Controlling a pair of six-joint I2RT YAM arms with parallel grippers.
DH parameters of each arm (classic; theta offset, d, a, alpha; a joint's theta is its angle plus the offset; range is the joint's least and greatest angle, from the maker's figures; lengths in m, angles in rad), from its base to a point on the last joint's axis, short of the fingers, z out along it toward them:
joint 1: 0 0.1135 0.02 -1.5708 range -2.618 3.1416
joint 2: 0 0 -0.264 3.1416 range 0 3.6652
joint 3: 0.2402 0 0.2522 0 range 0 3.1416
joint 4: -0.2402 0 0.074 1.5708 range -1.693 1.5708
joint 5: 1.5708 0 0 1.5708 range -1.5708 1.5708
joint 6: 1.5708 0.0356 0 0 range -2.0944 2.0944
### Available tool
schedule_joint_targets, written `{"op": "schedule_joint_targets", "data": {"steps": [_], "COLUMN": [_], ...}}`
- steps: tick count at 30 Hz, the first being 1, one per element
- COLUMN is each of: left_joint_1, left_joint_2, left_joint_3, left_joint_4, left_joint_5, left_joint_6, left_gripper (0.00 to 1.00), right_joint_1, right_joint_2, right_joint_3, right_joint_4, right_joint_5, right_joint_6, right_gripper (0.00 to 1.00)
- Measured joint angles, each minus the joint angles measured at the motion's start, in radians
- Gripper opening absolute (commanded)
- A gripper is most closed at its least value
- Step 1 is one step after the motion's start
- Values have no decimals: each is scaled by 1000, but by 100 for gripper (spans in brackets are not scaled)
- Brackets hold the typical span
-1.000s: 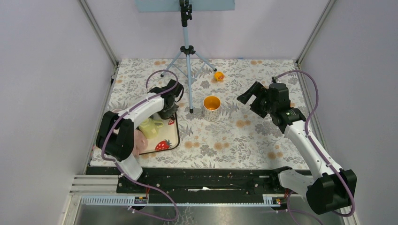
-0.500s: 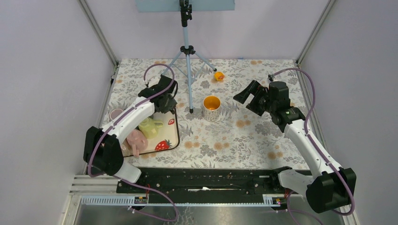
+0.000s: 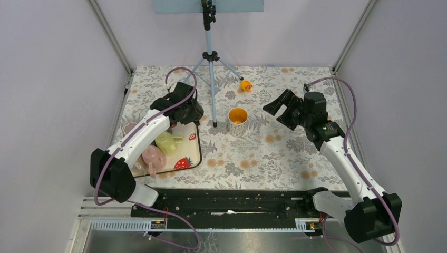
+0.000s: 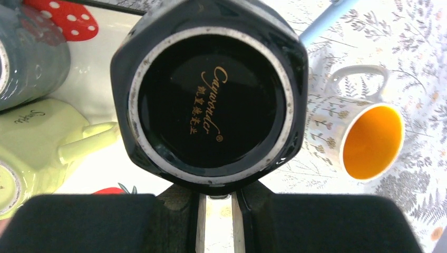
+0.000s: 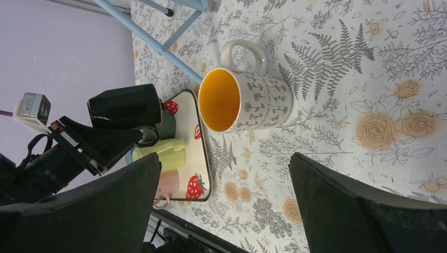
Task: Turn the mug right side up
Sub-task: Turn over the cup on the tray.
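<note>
The left hand (image 4: 216, 196) is shut tight on the black mug (image 4: 211, 100), up in the air over the tray (image 3: 192, 150). The right hand (image 5: 224, 195) hangs wide and empty. Next, I think, the mug needs turning over and setting down.

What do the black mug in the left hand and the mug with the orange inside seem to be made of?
Black mug: probably glazed ceramic. It is glossy black, with a pale, rough-looking foot ring and a gold maker's mark on the base.
Floral mug: probably glazed ceramic too. It has a smooth white wall with printed plants and a shiny orange inside.
</note>
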Motion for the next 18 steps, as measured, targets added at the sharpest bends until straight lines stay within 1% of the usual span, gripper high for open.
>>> {"op": "schedule_joint_targets", "data": {"steps": [6, 18], "left_joint_1": [0, -25], "left_joint_2": [-4, -14], "left_joint_3": [68, 196], "left_joint_4": [-4, -23], "left_joint_5": [63, 188], "left_joint_6": [49, 95], "left_gripper": [0, 0], "right_joint_1": [0, 0], "right_joint_2": [-14, -69], "right_joint_3": [-8, -23], "right_joint_4": [61, 182], "right_joint_5": [-11, -163], "right_joint_6": [31, 52], "right_gripper": [100, 100]}}
